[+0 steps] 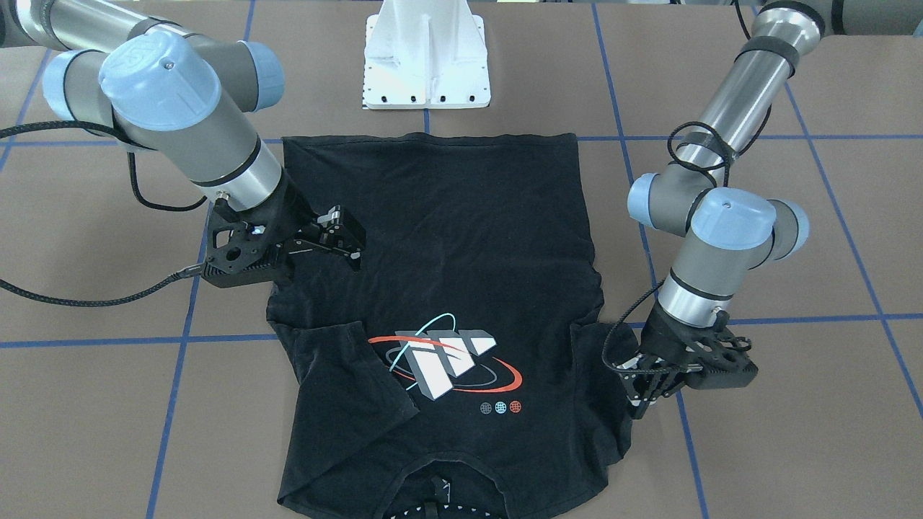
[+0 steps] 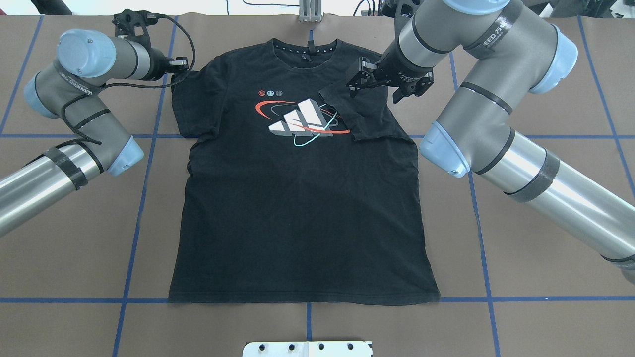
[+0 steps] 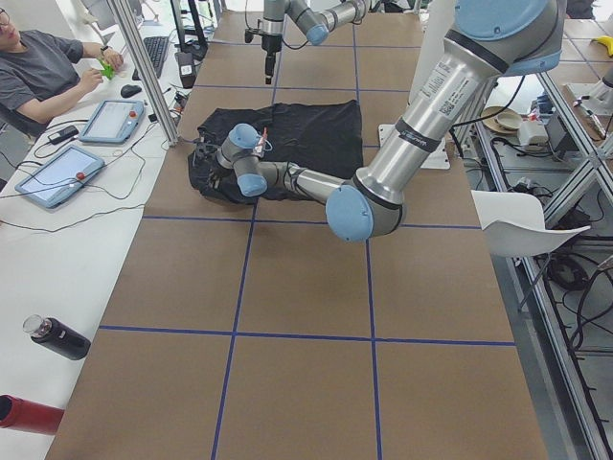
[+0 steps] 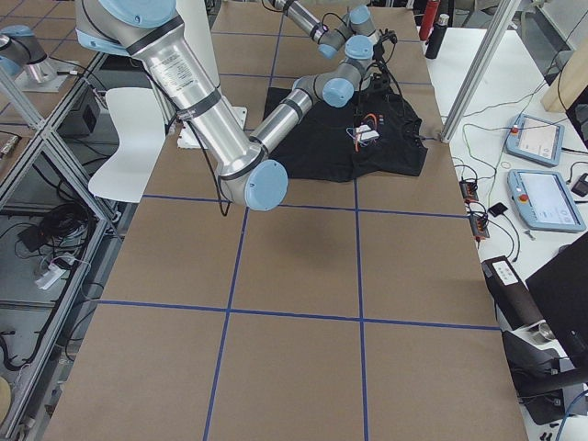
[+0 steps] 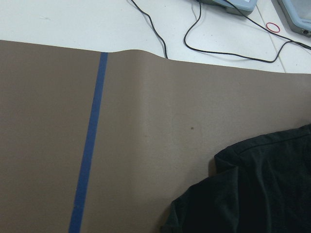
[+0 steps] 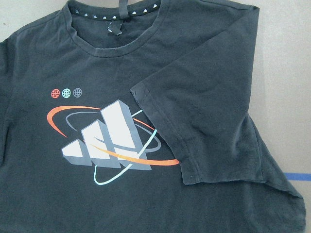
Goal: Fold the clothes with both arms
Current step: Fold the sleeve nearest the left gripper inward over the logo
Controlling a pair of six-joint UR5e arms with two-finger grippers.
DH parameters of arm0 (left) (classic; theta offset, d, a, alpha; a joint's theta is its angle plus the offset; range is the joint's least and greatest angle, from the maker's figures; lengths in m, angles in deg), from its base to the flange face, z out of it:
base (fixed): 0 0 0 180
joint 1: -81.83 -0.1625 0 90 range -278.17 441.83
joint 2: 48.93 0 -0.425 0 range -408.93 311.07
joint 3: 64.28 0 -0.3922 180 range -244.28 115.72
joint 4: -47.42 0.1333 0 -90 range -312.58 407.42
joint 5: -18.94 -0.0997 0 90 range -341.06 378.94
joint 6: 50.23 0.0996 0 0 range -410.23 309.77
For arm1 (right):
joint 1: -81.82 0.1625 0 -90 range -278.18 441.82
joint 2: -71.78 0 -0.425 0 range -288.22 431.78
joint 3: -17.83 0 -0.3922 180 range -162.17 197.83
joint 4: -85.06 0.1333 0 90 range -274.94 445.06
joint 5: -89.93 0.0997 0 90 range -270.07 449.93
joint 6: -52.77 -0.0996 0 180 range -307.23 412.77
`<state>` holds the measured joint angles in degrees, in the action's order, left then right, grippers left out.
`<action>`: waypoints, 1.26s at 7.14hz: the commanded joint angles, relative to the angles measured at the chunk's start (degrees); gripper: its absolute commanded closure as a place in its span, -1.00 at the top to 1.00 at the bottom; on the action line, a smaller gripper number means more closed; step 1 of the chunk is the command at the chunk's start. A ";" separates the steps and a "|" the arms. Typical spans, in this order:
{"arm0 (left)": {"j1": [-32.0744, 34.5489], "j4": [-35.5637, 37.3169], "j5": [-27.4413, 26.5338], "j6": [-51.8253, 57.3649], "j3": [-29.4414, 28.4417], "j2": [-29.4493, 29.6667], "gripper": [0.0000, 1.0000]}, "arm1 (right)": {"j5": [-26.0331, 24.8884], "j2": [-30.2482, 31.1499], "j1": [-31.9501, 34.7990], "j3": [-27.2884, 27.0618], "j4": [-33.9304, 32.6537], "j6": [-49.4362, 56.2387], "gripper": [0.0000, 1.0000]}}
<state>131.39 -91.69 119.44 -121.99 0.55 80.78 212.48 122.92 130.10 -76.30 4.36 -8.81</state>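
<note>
The right gripper (image 1: 346, 241) hangs parted and empty over the T-shirt's (image 2: 297, 208) folded-in sleeve (image 2: 364, 111); the left gripper (image 1: 643, 396) sits at its other sleeve (image 2: 191, 106), its jaws shut

This is a robotics lab. A long table (image 3: 306, 287), covered in brown and squared off with blue tape (image 2: 74, 300), carries a white pedestal (image 1: 427, 58). The left arm (image 3: 412, 125) and right arm (image 4: 188, 83) reach out over it. Along the table's edge across from the pedestal runs a white bench (image 3: 38, 249) with touch-screen pendants (image 3: 59, 175), a keyboard (image 3: 155, 53) and a person (image 3: 38, 62) seated at it. An aluminium post (image 4: 480, 64) stands at that edge, and wiring (image 4: 60, 220) lies on the floor behind the robot.
</note>
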 commanded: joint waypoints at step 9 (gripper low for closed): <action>-5.79 -0.46 -2.60 -11.21 -1.09 6.92 1.00 | 0.58 1.15 1.12 -1.14 0.63 -0.12 1.00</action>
<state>125.34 -91.38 116.35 -133.58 -6.57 92.14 212.76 124.07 131.20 -77.38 5.06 -8.85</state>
